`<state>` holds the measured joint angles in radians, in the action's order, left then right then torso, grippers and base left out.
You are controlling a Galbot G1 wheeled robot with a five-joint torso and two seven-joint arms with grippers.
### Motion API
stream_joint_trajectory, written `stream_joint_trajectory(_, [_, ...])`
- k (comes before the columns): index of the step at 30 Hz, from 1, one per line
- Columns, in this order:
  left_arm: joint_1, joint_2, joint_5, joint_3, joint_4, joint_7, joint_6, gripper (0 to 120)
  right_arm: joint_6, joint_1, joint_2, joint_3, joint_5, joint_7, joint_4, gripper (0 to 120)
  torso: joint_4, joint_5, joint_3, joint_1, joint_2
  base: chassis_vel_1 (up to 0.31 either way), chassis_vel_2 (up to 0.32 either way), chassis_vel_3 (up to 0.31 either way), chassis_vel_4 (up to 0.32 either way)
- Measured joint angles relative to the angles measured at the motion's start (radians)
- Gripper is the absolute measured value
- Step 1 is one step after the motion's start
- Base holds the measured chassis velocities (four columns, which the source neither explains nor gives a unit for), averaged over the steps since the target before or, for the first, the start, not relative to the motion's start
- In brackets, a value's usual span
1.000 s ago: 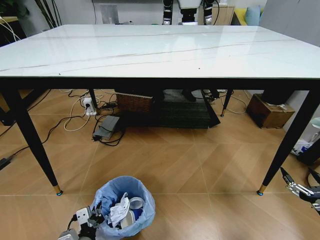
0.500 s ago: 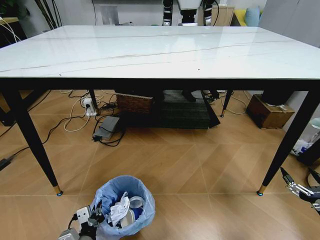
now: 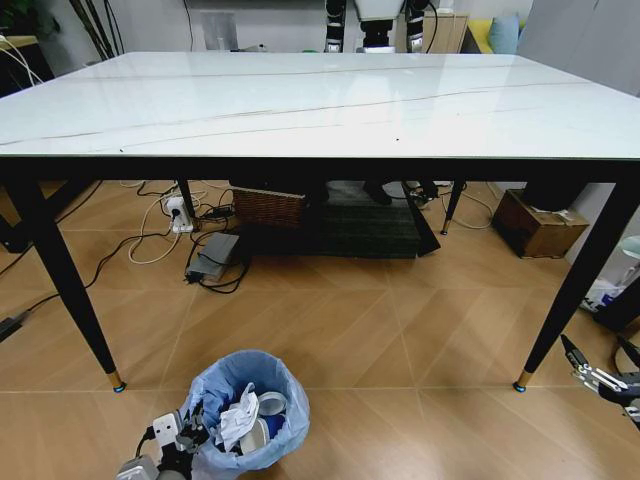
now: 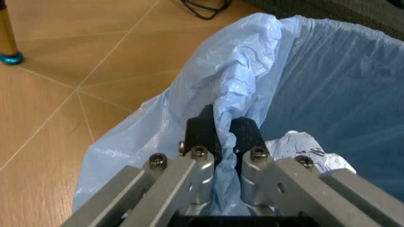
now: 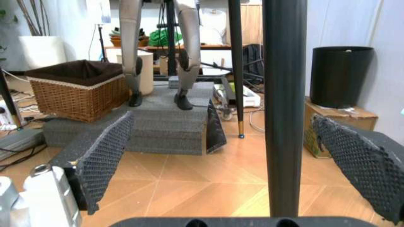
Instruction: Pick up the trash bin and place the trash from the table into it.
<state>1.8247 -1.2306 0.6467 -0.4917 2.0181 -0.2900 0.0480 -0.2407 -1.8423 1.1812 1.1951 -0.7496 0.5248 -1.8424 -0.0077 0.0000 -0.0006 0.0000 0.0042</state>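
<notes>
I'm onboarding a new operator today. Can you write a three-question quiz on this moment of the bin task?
1. True or false: the left gripper is shut on the bin's bag rim.
2. The right gripper is: A) shut on a can B) open, low beside a table leg C) inside the bin.
3. Fill in: the tissue lies in the ____.

Key: 1 true; 2 B; 3 bin.
</notes>
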Motion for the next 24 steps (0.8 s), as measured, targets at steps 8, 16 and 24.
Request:
stream_joint_trajectory(8, [0.0,-0.004,-0.001,0.0,-0.001,0.0,0.0,0,0.0,0.0,0.0,0.0,0.0,0.0,0.0,100,0.0,0.0,0.0,0.0,0.0,0.0,0.0,0.0,0.0])
stream_joint_trajectory(16, [-0.001,-0.004,-0.001,0.0,-0.003,0.005,0.0,5,0.0,0.0,0.0,0.0,0.0,0.0,0.0,100,0.0,0.0,0.001,0.0,0.001,0.0,0.0,0.0,0.0])
stream_joint_trajectory(24, [-0.002,-0.002,-0.001,-0.001,-0.003,0.01,-0.001,34,0.0,0.0,0.0,0.0,0.0,0.0,0.0,100,0.0,0.0,0.001,0.0,0.001,0.0,0.0,0.0,0.0])
